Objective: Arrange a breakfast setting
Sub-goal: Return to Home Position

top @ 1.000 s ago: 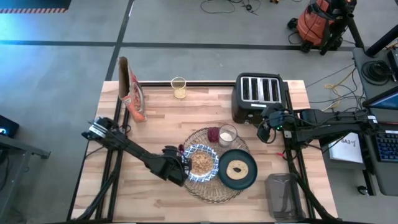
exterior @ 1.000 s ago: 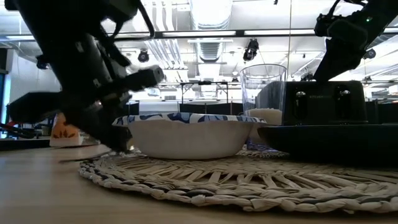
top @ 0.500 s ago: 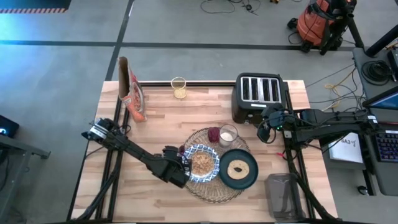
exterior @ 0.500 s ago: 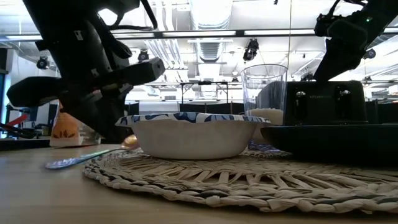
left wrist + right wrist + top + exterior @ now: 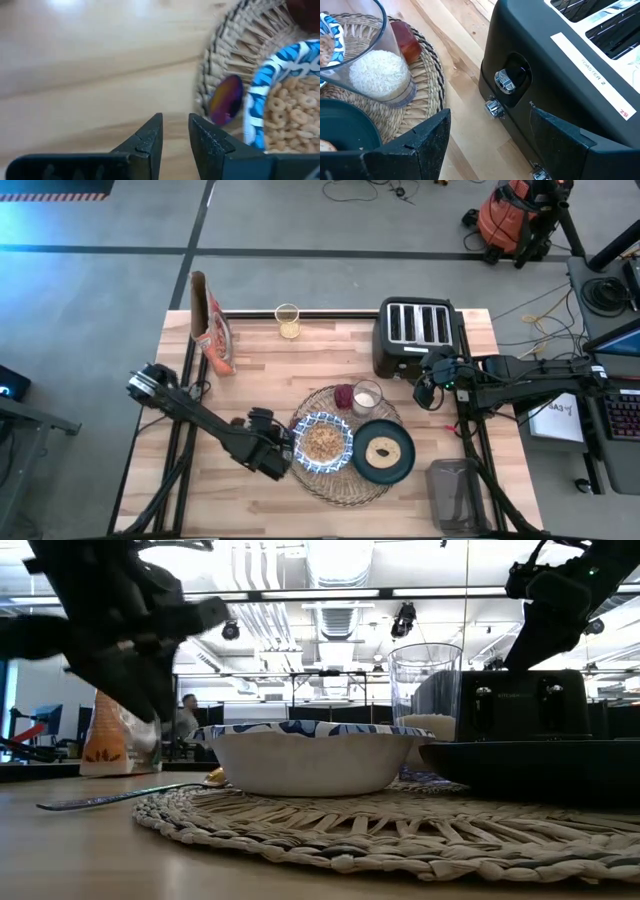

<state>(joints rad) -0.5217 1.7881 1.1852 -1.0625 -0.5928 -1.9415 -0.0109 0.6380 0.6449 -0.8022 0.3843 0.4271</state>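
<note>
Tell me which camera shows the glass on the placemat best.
The right wrist view: the glass sits close, with its white contents plain. The high view shows only its top from above; the low view shows its upper part behind the bowl; the left wrist view misses it.

The placemat [image 5: 335, 488] is lying on the surface [image 5: 250, 380], toward its near edge. On it the bowl [image 5: 322, 442] is sitting at the left and the plate [image 5: 382, 452] just beside it at the right. The glass [image 5: 366, 396] is standing behind them, with the apple [image 5: 344, 396] just to its left. The spoon [image 5: 226, 97] is lying just left of the bowl (head on the mat's rim), and the left end effector [image 5: 283, 450] is hovering left of it. The toaster [image 5: 417, 337] is standing behind the mat at the right, with the right end effector [image 5: 427, 388] hanging before it. The cereal bag [image 5: 212, 330] is standing far left, and a second glass [image 5: 288, 321] is standing between bag and toaster.
</note>
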